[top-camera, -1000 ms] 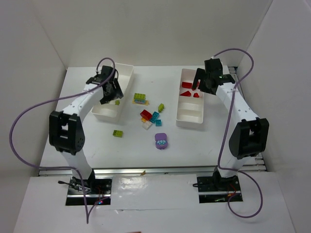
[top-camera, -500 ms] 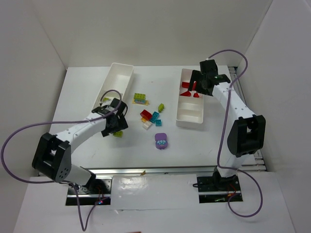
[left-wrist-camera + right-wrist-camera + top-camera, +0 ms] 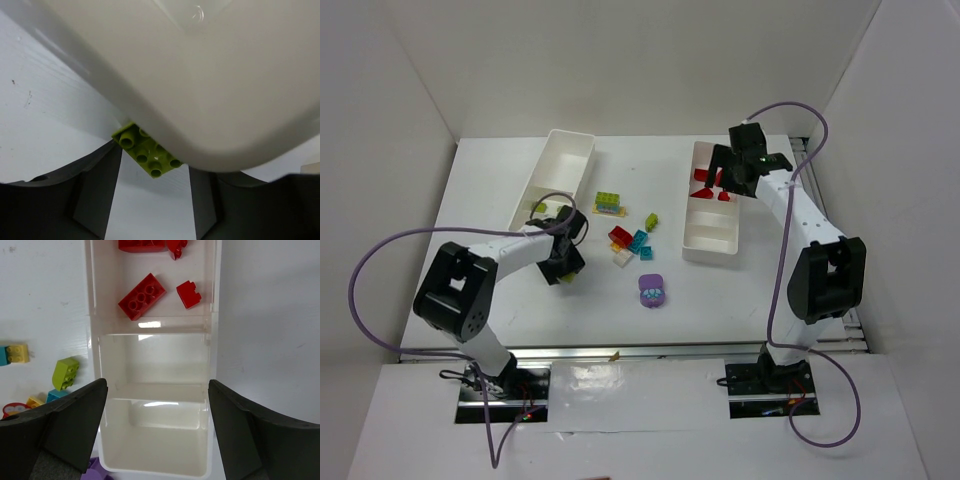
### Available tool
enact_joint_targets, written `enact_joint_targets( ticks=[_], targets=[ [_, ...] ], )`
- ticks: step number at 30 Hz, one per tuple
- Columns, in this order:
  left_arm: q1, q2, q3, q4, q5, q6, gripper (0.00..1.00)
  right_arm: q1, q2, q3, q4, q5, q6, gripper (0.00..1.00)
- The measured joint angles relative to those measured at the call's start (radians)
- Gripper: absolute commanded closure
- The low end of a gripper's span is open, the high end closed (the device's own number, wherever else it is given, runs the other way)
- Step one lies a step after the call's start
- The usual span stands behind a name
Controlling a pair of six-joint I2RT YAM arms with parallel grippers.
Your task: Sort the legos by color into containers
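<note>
My left gripper (image 3: pixel 563 262) is low on the table at the near end of the left container (image 3: pixel 582 140). In the left wrist view a lime green lego (image 3: pixel 147 150) lies on the table near the container, between the fingertips of my closing gripper (image 3: pixel 154 172), whose fingers do not touch it. My right gripper (image 3: pixel 730 170) hangs open over the right container (image 3: pixel 710 255). Its wrist view shows my open gripper (image 3: pixel 157 386) with nothing in it. Red legos (image 3: pixel 142 296) lie in the far compartment, and the two nearer compartments hold nothing.
Loose legos lie between the containers: a lime, yellow and blue stack (image 3: pixel 609 202), a lime brick (image 3: pixel 651 221), red (image 3: pixel 619 236), teal (image 3: pixel 639 240), white (image 3: pixel 623 257) and a purple piece (image 3: pixel 652 290). A lime brick (image 3: pixel 538 208) sits in the left container.
My left gripper came off the left container and dropped to the table by the lime lego. My right gripper shifted slightly left over its container.
</note>
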Motion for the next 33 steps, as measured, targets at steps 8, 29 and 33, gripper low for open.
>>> enact_joint_targets(
  ticks=[8, 29, 33],
  targets=[
    [-0.004, 0.01, 0.006, 0.006, -0.016, -0.011, 0.67, 0.01, 0.0, 0.0, 0.0, 0.0, 0.0, 0.11],
    [0.141, 0.002, 0.457, -0.076, 0.049, 0.19, 0.85, 0.012, 0.0, 0.0, 0.002, 0.005, 0.001, 0.11],
    [0.216, 0.072, 0.494, -0.073, 0.048, 0.206, 0.85, 0.013, 0.0, -0.001, 0.004, 0.003, 0.001, 0.11]
  ],
)
